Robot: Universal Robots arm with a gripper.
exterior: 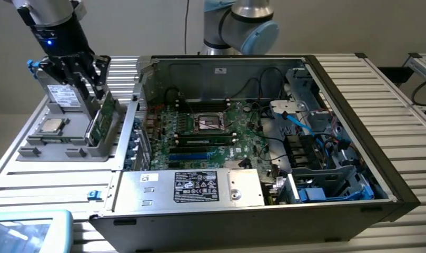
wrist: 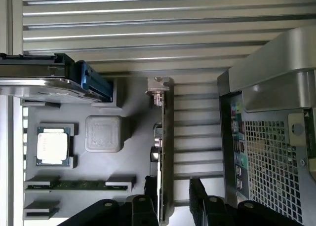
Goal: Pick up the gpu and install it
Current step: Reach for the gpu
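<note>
Hovers the gripper [exterior: 86,84] over the grey parts tray [wrist: 131,157], fingers [wrist: 197,199] partly open and gripping nothing. Straddles the gpu [wrist: 167,147] edge-on in the wrist view, one finger to each side of the board, possibly brushing one face; hard to tell.

Finds the gpu standing on edge in its slot along the tray's side nearest the computer case [exterior: 353,121], silver end bracket at the end away from the fingers. Leaves the processor [wrist: 53,146], the memory stick [wrist: 74,185] and the silver drive [wrist: 39,80] with blue tabs in their own tray pockets, farther from the case than the gpu.

Reads as the pick step, with no closing on the card yet and no card seated in the case beside the tray. Would call, by this judgement, for settling square along the board, closing on both faces clear of the bracket, and drawing straight out of the tray slot without rocking.

Shows a white label on the drive and a black-and-white sticker on the power supply [exterior: 198,185] in the case next to the tray; print too small to read. Makes out the brand name Dell on the motherboard.
</note>
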